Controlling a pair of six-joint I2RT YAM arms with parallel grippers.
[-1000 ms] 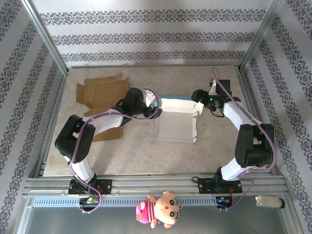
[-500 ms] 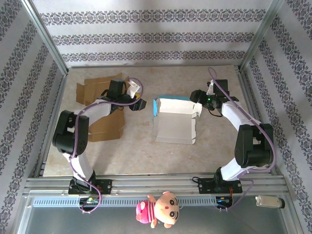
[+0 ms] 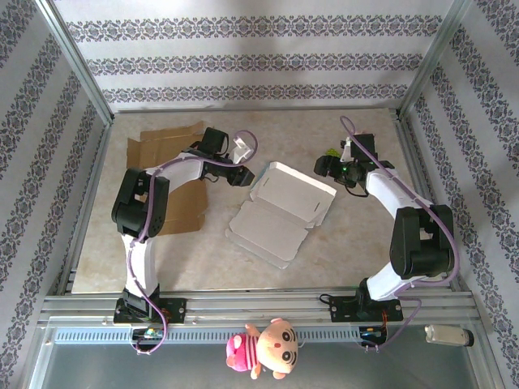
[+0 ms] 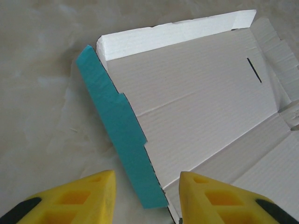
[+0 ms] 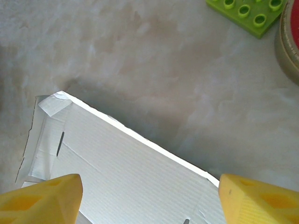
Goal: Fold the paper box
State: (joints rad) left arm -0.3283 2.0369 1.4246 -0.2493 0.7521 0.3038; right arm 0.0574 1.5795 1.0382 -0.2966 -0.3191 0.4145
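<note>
My left jaws, half open, straddle the teal flap (image 4: 122, 140) of the paper box (image 4: 196, 107), unclamped; right jaws gape empty.

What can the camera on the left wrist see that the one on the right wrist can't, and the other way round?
Left wrist, not right wrist: the box's teal side flap, its near end showing between the left gripper's parted yellow fingers.
Right wrist, not left wrist: a green toy brick and the rim of a round container at the top right corner, plus the right gripper, open.
Both: the white paper box, a dark slot in it, and the marbled table.
</note>
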